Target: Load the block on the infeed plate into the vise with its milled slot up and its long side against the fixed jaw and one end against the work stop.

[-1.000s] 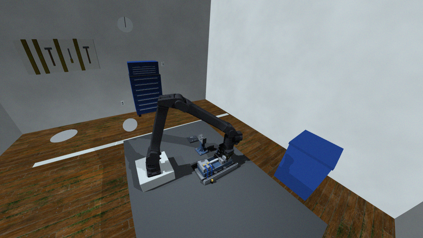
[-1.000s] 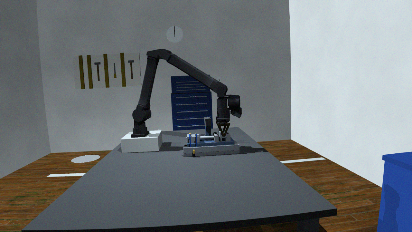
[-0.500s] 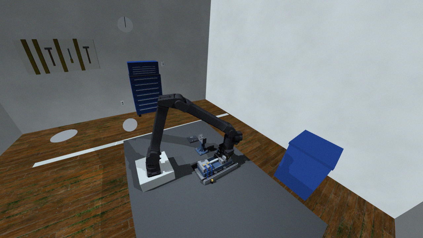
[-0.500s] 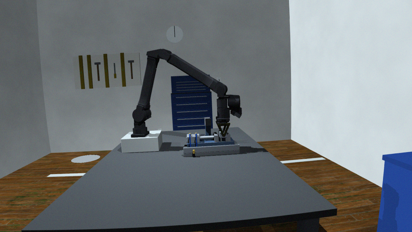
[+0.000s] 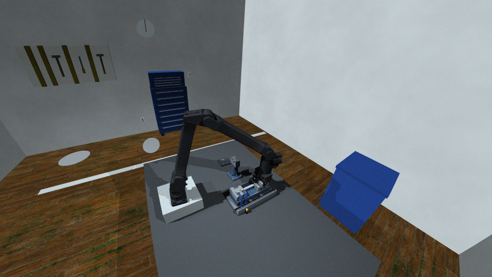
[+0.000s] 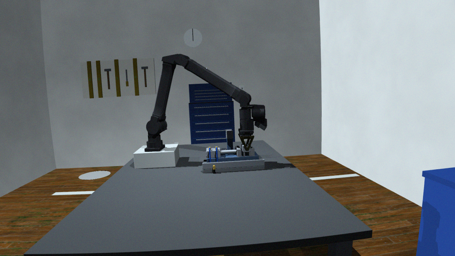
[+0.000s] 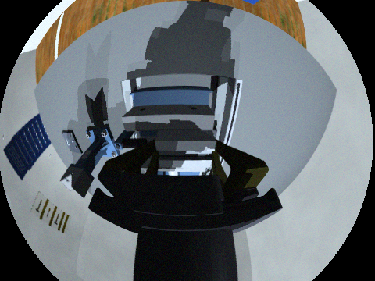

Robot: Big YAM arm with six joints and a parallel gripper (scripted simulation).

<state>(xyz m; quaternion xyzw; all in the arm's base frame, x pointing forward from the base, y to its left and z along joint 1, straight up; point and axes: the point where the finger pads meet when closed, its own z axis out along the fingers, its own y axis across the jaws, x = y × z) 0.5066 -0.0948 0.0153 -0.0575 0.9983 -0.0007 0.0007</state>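
I have the black six-joint arm [image 5: 237, 132] [image 6: 211, 78] reaching from its white rectangular pedestal [image 5: 187, 211] [image 6: 155, 161] over the grey table [image 5: 258, 241] [image 6: 197, 203] [image 7: 281, 97]. Its wrist is above the vise with the blue body [image 5: 252, 191] [image 6: 233, 158] [image 7: 172, 97], and the gripper [image 5: 263, 184] [image 6: 247, 149] [image 7: 185, 141] is pointing down among the jaws.

The two fingers are closed on the grey rectangular block [image 7: 185, 145], with a rather wide space between them because of its length. This block, which is the part, is located between the grey fixed jaw [image 6: 252, 150] [image 7: 168, 122] and the grey moving jaw [image 6: 238, 150] on the pale cylinder rod [image 5: 248, 187] [image 6: 228, 151]. The vise is standing open. I cannot tell if the block is resting on the low bars, or if it touches the fixed jaw or the work stop. The direction of its slot is also not readable for me.

Near the vise stands the dark post on a blue base [image 5: 235, 176] [image 7: 111, 146]. The dark flat plate [image 5: 223, 161] [image 7: 73, 140] is farther behind this post, and I see no block on it.

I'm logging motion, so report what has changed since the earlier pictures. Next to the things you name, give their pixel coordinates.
Nothing visibly changed: no move, nothing taken hold of or let go. The pincer [image 5: 264, 184] [image 6: 246, 149] [image 7: 185, 141] stays down at the vise [image 5: 258, 201] [image 6: 233, 165] [image 7: 168, 122], shut on the part.
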